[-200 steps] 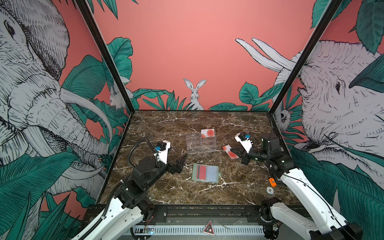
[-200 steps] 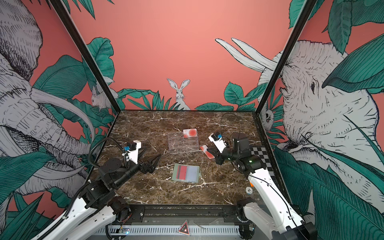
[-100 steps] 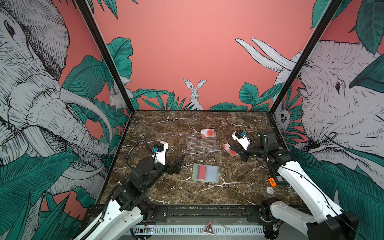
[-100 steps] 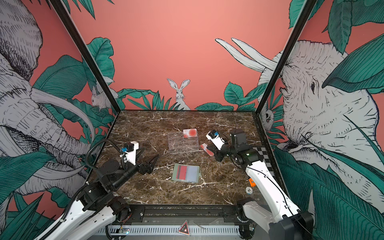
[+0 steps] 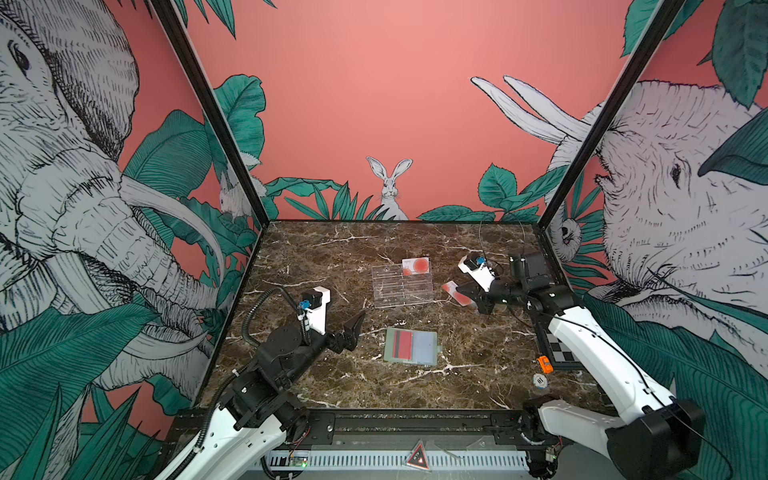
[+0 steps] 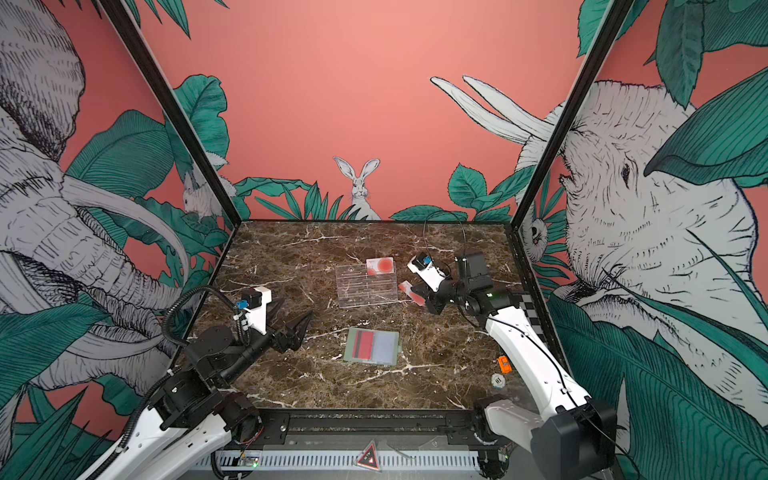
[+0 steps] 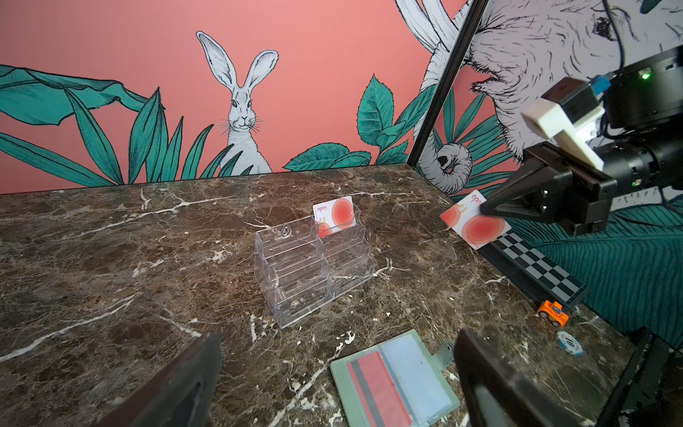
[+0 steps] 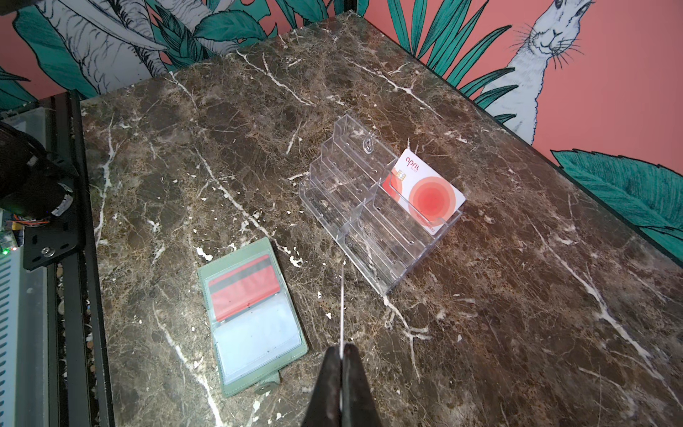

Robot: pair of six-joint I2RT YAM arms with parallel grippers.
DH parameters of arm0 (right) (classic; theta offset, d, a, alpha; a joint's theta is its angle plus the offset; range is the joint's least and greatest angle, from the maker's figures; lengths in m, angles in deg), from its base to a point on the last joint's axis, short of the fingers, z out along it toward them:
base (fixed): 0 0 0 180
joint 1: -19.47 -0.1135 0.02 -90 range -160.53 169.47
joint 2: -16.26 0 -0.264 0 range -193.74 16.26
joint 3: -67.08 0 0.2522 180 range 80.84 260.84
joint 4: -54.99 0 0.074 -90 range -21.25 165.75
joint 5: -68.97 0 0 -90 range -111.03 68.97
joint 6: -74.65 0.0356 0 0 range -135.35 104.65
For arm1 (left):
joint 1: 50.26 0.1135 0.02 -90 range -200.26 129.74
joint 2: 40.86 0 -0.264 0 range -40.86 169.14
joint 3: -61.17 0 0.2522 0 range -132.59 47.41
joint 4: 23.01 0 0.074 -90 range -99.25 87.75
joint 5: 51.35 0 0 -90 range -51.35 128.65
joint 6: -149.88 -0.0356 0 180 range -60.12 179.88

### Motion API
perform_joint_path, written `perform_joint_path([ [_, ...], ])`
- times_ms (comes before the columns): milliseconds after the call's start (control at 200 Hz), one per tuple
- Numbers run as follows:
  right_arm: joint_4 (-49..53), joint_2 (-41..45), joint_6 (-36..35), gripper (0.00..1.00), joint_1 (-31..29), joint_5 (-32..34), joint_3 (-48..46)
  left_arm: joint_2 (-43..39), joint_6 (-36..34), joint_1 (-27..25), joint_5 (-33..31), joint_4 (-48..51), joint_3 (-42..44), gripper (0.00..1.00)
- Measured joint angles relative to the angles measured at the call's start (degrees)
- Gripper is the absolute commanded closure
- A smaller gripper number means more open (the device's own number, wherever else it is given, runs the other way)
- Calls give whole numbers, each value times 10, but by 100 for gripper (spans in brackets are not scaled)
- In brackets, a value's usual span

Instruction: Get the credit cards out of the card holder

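Note:
The card holder [image 5: 428,348] lies open and flat on the marble, also seen in the other top view [image 6: 388,347]. A red credit card with a dark stripe [image 7: 377,388] sits in one of its clear sleeves [image 8: 242,286]; the other sleeve looks empty. My right gripper [image 8: 343,351] is shut on a white credit card with a red circle [image 7: 475,223], held in the air just right of the clear stand [image 5: 401,286]. My left gripper [image 6: 291,318] is open and empty, left of the holder. Another such credit card [image 8: 425,196] stands in the stand's top tier.
A black-and-white checkered board [image 7: 536,266] lies along the right edge. An orange toy car [image 5: 545,364] and a poker chip [image 5: 539,379] sit in front of it. The walls close in on three sides.
My right gripper has shifted slightly back toward the rear wall with the card still in it. My left gripper has drawn back a little from the holder, still open.

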Motion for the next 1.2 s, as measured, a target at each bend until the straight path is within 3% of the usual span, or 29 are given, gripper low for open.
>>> perform_joint_path([
  [1200,-3,-100,-51,100,-1,-7,80,-3,2,0,-1,9,0,1],
])
